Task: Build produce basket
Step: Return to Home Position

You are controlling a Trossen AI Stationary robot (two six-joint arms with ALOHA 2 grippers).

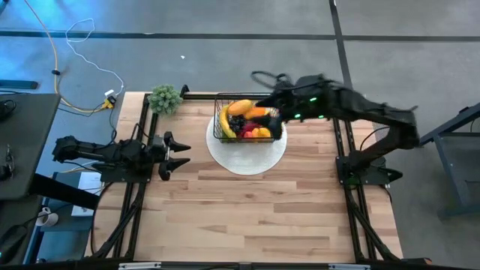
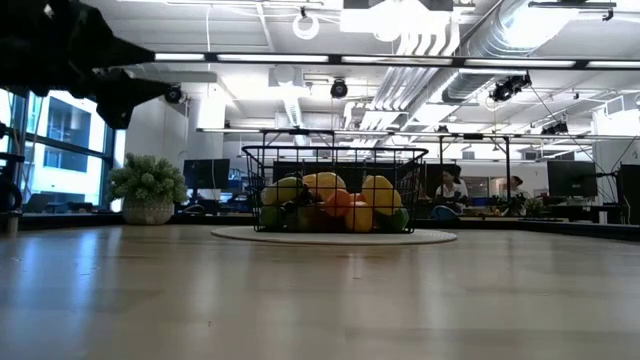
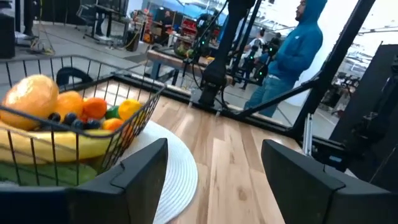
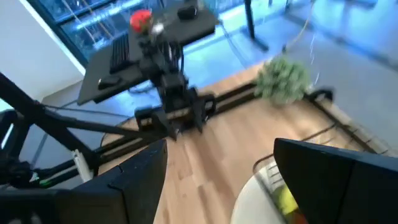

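Left gripper (image 3: 214,180) first, since its own fingers fill the front of the left wrist view. They're spread wide with nothing between them. That arm is parked at the left table edge, and the basket (image 3: 124,134) is close ahead of it, a bit off to one side.

The right gripper (image 1: 274,112) is the one in play. It is moving high above the table, well clear of the basket, with the white plate (image 1: 247,159) directly below. In the right wrist view the fingers are wide apart and holding nothing. Only the plate edge and a sliver of yellow show beneath them, and the leafy bunch (image 4: 283,78) sits well ahead.

The loading looks pretty much done to me. The produce (image 1: 251,124) is heaped inside the basket: the banana (image 3: 56,146) along one side, the mango (image 3: 31,96) on top, and small oranges, something red and something green tucked in. The high view shows no loose fruit on the wood. The leafy bunch isn't in the basket, but I don't think it's meant to be.

My guess is the only thing left is getting the right arm away.
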